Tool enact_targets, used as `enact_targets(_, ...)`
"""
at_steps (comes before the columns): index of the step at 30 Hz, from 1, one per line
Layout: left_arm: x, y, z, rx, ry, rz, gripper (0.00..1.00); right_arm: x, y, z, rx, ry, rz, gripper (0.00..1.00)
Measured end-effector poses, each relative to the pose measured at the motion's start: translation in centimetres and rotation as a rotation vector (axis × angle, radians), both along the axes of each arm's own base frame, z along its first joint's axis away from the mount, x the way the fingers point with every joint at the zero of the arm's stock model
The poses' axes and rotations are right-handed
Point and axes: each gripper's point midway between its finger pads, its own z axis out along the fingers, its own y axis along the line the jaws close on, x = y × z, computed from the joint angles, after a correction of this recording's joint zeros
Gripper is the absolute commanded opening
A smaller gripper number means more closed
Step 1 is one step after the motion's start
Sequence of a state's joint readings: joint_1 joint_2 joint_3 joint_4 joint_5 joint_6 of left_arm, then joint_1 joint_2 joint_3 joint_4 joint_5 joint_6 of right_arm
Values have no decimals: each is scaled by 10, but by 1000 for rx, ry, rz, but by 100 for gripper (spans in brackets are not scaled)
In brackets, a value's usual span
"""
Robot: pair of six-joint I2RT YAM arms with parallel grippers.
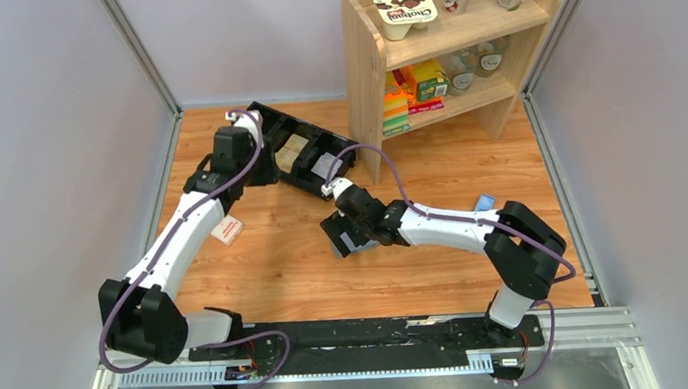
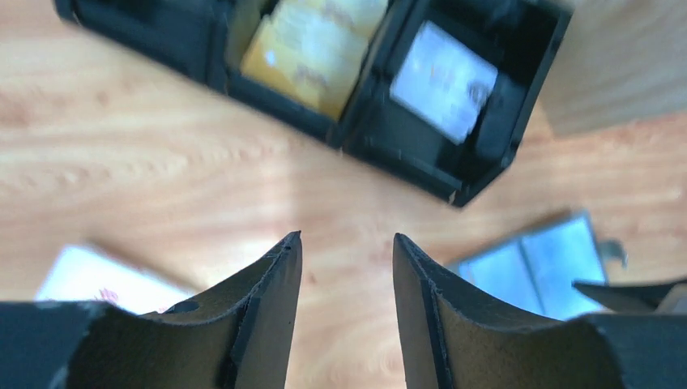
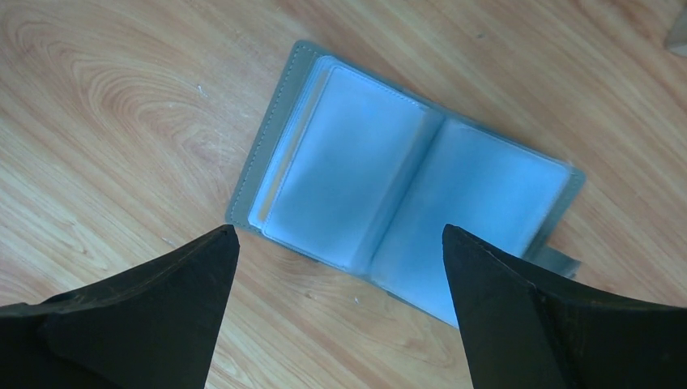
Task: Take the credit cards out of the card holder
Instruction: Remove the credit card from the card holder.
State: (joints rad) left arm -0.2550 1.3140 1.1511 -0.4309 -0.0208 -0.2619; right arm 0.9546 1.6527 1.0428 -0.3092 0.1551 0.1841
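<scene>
The card holder [image 3: 405, 186] lies spread open on the wood, its clear sleeves facing up, and a thin tan edge shows inside its left sleeves. My right gripper [image 3: 340, 231] hangs just above its near edge, open wide and empty. In the top view the card holder [image 1: 341, 241] is partly under that gripper. Tan credit cards [image 2: 312, 49] lie in one compartment of the black tray [image 2: 486, 162], and a pale card [image 2: 444, 79] lies in the compartment beside it. My left gripper [image 2: 347, 239] hovers over bare wood in front of the tray, open, with nothing between its fingers.
A white-and-red small box [image 1: 227, 229] lies by the left forearm. A slim blue-and-white packet [image 1: 485, 202] sits behind the right arm. A wooden shelf [image 1: 369, 67] with cups and boxes stands at the back right. Grey walls enclose the table.
</scene>
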Motion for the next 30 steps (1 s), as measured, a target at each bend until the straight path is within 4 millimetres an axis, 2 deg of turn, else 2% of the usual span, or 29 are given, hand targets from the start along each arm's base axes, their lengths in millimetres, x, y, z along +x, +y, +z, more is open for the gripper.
enact_targets(5, -54, -4, -54, 5, 166, -6, 54, -3, 9, -15, -33, 25, 13, 98)
enact_targets(8, -78, -5, -73, -8, 221, -4, 54, -2, 11, -25, -51, 39, 10, 96)
enact_targets(11, -92, -9, -84, -31, 260, -9, 54, -2, 9, -37, -80, 52, 4, 94)
enact_targets(17, -106, -26, -95, -70, 307, -46, 54, -2, 8, -43, -91, 58, 1, 92)
enact_targets(23, -112, -40, -95, -98, 317, -86, 54, -2, 10, -42, -55, 73, 3, 96)
enact_targets(30, -113, -48, -94, -119, 321, -105, 54, 0, 8, -23, -11, 52, -4, 96)
